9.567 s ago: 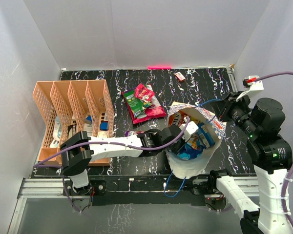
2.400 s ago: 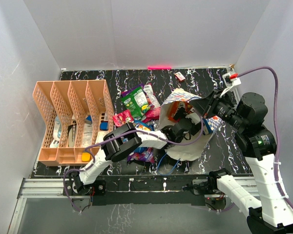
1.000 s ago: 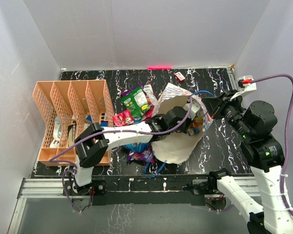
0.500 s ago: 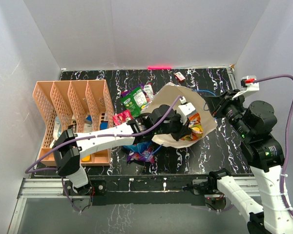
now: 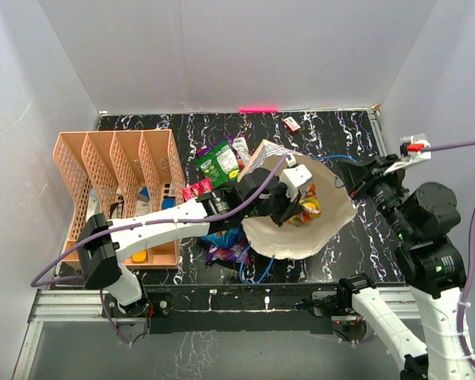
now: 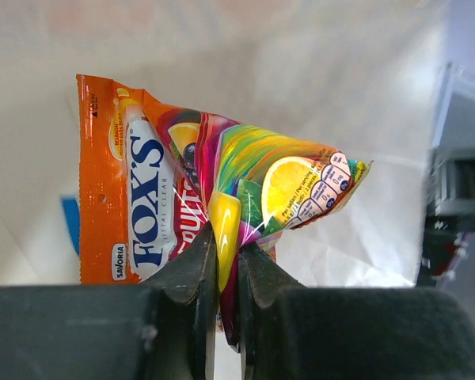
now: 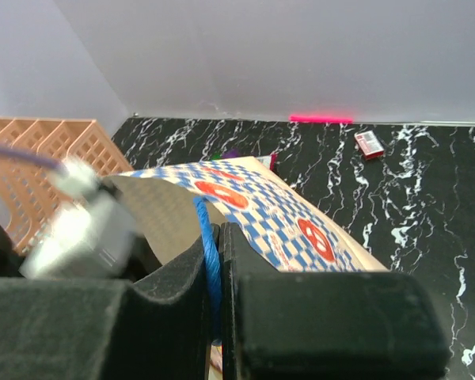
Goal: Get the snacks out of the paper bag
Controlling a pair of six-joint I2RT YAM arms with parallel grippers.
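The paper bag (image 5: 281,237) lies tilted in the middle of the table, its white inside (image 6: 356,87) facing up. My left gripper (image 5: 295,207) reaches into its mouth, shut on an orange snack packet (image 6: 138,198) that is pinched between the fingers (image 6: 191,269). Over the bag's right side, my right gripper (image 5: 355,179) is shut on the bag's blue cord handle (image 7: 210,249), with the chequered outside (image 7: 277,210) just beyond it. More snacks lie left of the bag: a green packet (image 5: 219,162), a red one (image 5: 196,190) and a purple one (image 5: 229,252).
A peach lattice organizer (image 5: 115,186) stands at the left, also seen in the right wrist view (image 7: 39,158). A small red-and-white box (image 5: 291,123) lies at the back of the table. The bag's other blue cord (image 5: 257,273) trails toward the near edge.
The bag has swung so that its mouth faces up and right. My left gripper has stayed inside with the orange packet. The right arm has stayed in place with the handle.
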